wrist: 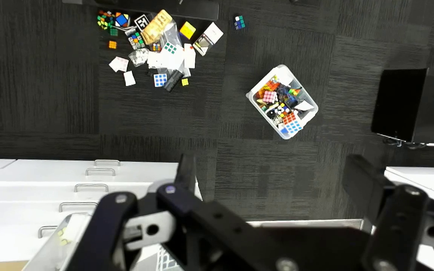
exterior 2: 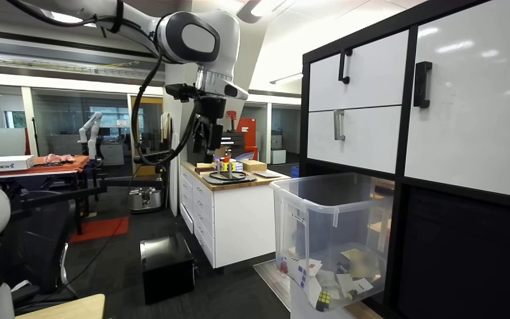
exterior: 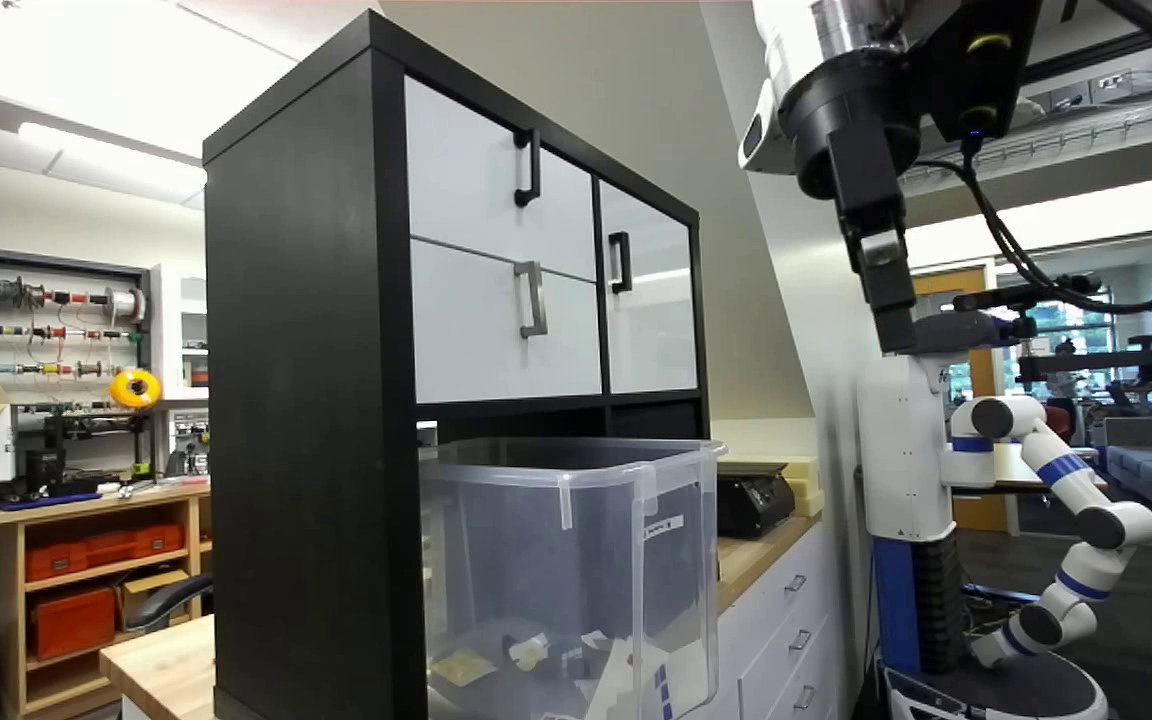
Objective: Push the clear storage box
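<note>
Box [exterior 2: 331, 237] is sticking well out of the cabinet [exterior: 391, 380], under the drawers [exterior: 481, 320]. Pincer [wrist: 271, 169] is spread wide, holding nothing, well away from it. My worry: shove it off-centre and it'll probably twist and jam on the way in; push too high and it might tip. Looks-wise, frosty see-through plastic, top open, white scraps [exterior 2: 345, 282] and a cube [exterior 2: 324, 297] inside.

Clear storage box [exterior 2: 332, 235]: translucent plastic, rimmed, open-topped
Pose: you see it upright
Place: jutting from the black cabinet [exterior: 296, 400]
Inside: white pieces [exterior 2: 363, 285], a puzzle cube [exterior 2: 324, 297]
</note>
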Controlling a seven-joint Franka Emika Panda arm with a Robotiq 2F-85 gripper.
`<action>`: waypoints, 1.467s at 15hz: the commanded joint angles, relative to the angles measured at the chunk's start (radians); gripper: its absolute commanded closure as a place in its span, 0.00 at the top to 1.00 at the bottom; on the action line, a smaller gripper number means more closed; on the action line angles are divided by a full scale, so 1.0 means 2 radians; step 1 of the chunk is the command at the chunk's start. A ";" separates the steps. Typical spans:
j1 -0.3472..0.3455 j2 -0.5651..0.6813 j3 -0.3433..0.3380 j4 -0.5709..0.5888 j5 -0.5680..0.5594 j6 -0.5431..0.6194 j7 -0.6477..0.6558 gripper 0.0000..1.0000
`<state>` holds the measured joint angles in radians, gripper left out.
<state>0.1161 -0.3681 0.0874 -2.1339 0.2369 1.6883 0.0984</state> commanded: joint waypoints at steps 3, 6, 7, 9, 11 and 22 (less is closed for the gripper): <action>-0.008 0.016 0.002 -0.042 -0.012 0.091 -0.019 1.00; -0.009 0.028 -0.002 -0.067 -0.021 0.150 -0.035 1.00; -0.009 0.030 -0.003 -0.074 -0.024 0.167 -0.042 1.00; -0.011 0.027 -0.008 -0.096 -0.027 0.216 -0.058 1.00; -0.012 0.026 -0.014 -0.112 -0.026 0.259 -0.077 1.00; -0.015 0.040 -0.041 -0.147 -0.022 0.363 -0.112 1.00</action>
<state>0.0851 -0.2884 0.0045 -2.4299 0.1939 2.4171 -0.1275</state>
